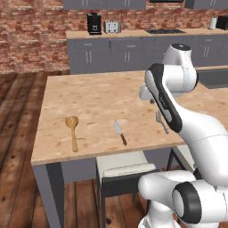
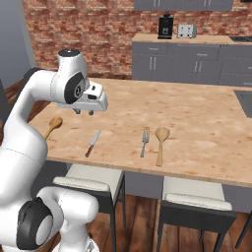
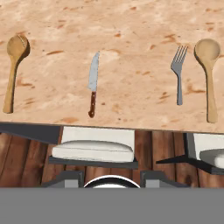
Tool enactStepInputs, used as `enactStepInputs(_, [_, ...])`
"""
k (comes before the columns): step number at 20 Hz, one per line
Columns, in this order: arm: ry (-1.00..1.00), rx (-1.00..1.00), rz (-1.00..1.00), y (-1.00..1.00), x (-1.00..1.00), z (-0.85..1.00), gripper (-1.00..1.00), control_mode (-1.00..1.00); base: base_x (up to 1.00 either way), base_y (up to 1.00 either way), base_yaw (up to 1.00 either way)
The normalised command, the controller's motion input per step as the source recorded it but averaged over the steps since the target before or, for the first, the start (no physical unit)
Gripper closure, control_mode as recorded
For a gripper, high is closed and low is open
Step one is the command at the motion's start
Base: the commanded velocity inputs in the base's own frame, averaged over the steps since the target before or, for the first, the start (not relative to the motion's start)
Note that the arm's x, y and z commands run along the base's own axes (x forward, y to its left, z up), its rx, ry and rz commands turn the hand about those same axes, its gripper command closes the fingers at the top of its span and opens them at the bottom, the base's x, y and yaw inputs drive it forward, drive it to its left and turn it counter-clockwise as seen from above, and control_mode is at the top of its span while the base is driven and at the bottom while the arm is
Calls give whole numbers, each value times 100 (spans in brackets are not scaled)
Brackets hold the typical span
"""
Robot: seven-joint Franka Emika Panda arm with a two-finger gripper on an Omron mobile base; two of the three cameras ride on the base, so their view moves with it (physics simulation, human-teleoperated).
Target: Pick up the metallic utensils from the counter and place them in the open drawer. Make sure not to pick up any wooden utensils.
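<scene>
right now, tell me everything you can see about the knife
The knife is small, with a silver pointed blade and a dark brown handle that looks wooden. It lies flat on the counter near its front edge, handle toward that edge, blade pointing away across the top. It sits between a wooden spoon and the fork, apart from both. Nothing but the counter touches it.
</scene>
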Motion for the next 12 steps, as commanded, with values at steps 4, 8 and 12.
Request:
enactStepInputs(4, [0, 1, 0, -1, -3, -1, -100, -100, 0, 0, 0])
enactStepInputs(8, [0, 0, 0, 1, -1, -9, -100, -100, 0, 0, 0])
enactStepInputs(12, [4, 0, 0, 41, 0, -25, -100, -100, 0, 0, 0])
